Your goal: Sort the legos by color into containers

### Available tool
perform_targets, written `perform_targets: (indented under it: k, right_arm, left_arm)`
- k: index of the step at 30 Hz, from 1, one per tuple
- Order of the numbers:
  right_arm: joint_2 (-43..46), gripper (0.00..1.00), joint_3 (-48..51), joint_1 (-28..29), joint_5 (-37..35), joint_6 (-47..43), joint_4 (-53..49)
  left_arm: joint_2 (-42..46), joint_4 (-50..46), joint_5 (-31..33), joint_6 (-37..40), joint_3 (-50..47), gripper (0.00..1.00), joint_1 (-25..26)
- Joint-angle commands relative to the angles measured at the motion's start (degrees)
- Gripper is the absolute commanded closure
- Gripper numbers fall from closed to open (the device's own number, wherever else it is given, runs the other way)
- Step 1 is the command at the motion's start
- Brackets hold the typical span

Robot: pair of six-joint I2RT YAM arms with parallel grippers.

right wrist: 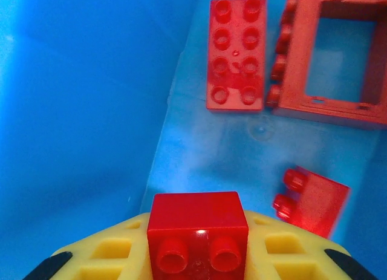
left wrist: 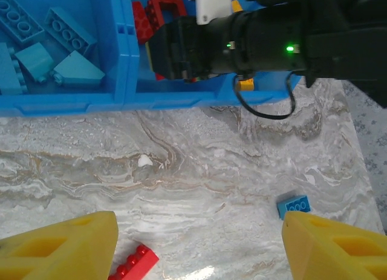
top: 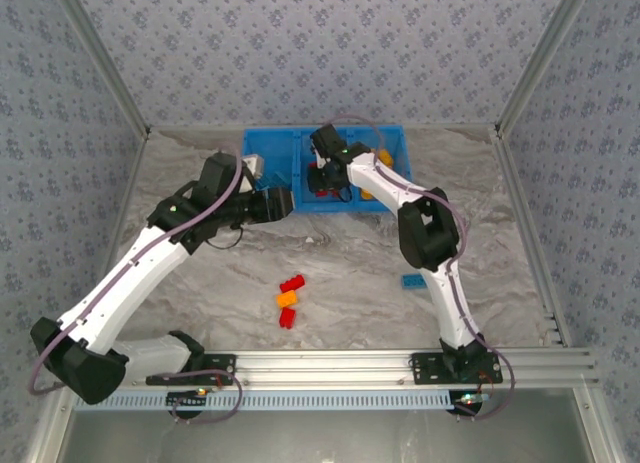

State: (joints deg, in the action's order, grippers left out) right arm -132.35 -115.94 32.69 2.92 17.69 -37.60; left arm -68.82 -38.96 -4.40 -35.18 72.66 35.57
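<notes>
My right gripper [right wrist: 198, 265] clamps a small red plastic brick [right wrist: 198, 222] over the bright blue plastic bin [right wrist: 72, 110], top centre. Left gripper [left wrist: 199, 250] gapes open.

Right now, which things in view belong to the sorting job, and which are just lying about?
Job: blue bin; held red brick, in the right gripper; loose on the table: far red brick, orange brick, near red brick, light blue brick.
Lying about: white speck on the table; aluminium rail at the near edge.

Left claw [left wrist: 199, 234] gapes wide; right claw [right wrist: 198, 247] clamped.
</notes>
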Motion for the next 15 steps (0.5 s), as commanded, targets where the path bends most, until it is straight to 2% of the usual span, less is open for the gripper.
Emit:
perform_targets:
  k: [1,3,10,12,15]
  right_arm:
    - [-2.13,0.74,-2.62,-0.86,4.76,3.09,1.97]
    - [-3.0,0.73,-2.86,-1.22,5.96,3.5,2.53]
    - [-5.43,0.71,-4.4,-1.73,8.77,4.45,2.36]
    - [-5.27,0.67,-4.38,-1.74,8.93,4.67,2.29]
    - [-3.86,0.55,-3.71,-1.67,8.71,4.33,2.36]
  left_arm:
    - [-1.59,0.4,6.76,0.5,2.96,0.29,3.37]
    - [-2.52,-1.17,9.96,1.05,3.98,0.29,5.81]
    - [-4.17,-2.43,29.24,2.04,5.26,0.29,17.4]
    - [-4.37,-1.99,32.72,2.12,4.71,0.29,19.62]
    - [-4.88,-1.69,32.93,2.04,4.26,0.3,20.58]
